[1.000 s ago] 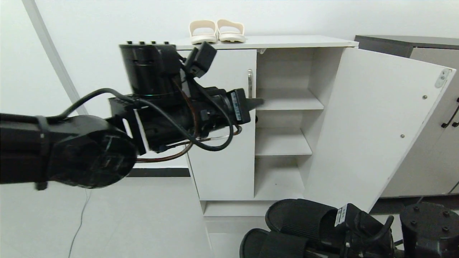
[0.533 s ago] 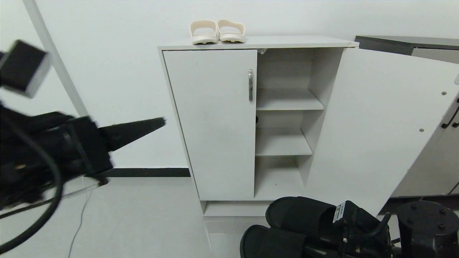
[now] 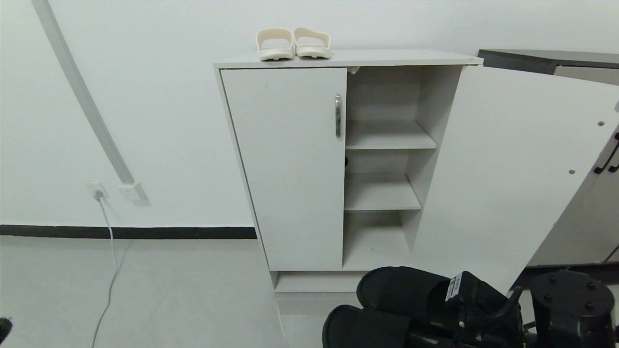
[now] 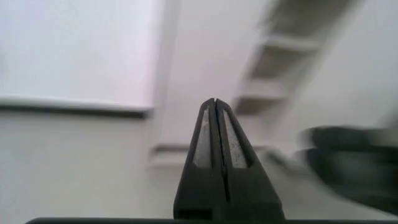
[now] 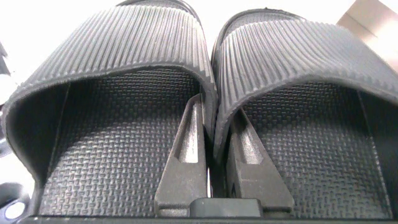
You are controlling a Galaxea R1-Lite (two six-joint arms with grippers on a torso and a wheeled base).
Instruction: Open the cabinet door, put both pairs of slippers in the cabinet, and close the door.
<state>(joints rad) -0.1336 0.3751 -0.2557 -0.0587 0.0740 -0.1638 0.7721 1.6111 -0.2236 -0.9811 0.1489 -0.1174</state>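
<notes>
A white cabinet [image 3: 285, 169] stands against the wall, its left door shut and its right door [image 3: 508, 169] swung wide open. Inside are bare shelves [image 3: 387, 135]. A beige pair of slippers [image 3: 293, 43] rests on the cabinet top. Low in front of the open side, my right gripper [image 3: 437, 304] is shut on the black slippers [image 3: 396, 295]. The right wrist view shows this gripper [image 5: 216, 112] pinching the two inner side walls of the black slippers [image 5: 124, 68] together. My left gripper [image 4: 214, 106] is shut on nothing, low over the floor, left of the cabinet.
A grey cabinet [image 3: 580, 217] stands behind the open door on the right. A wall socket [image 3: 96, 189] with a hanging cable is at the left. Bare floor lies left of and in front of the white cabinet.
My left arm has swung away from the cabinet front, leftward and down, out of the head view. The right door stands slightly wider. The black slippers have barely moved.
</notes>
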